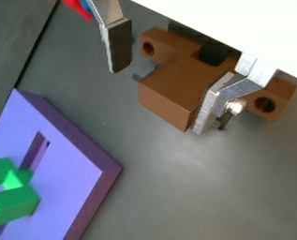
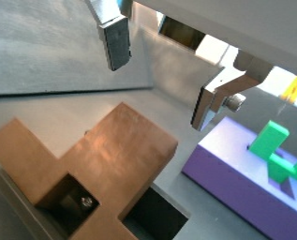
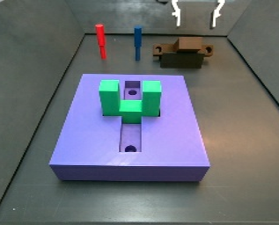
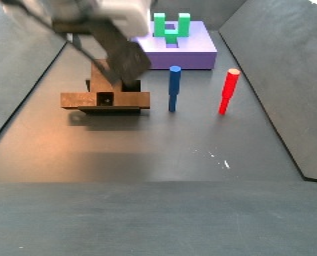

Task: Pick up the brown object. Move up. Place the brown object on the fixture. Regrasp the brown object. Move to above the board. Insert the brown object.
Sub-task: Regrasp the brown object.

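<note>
We're looking at the hand (image 3: 198, 16) hanging high above the fixture (image 3: 184, 59) at the far end of the floor, fingers spread wide w/ nothing between them. In both wrist views the silver plates w/ dark pads (image 1: 118, 49) stand well apart, empty gap. The brown object (image 4: 105, 99) lies across the fixture, ends sticking out each side, round hole visible near one end (image 1: 154, 43). So we judge the place step as done and the regrasp as next. Risk no. 1: the hand comes down off-centre, a fingertip lands on the bar or a fixture wall instead of straddling, and knocks the bar askew. Risk no. 2: the grip closes near one end, so the bar tilts in the pads and won't line up w/ the groove in the board (image 3: 83, 132). Also the blue peg (image 4: 174, 88) and red peg (image 4: 229, 91) stand near the fixture; a sloppy sideways move toward the board could clip them. The green block (image 3: 129, 97) sits over the groove, so clearance there looks tight too.
</note>
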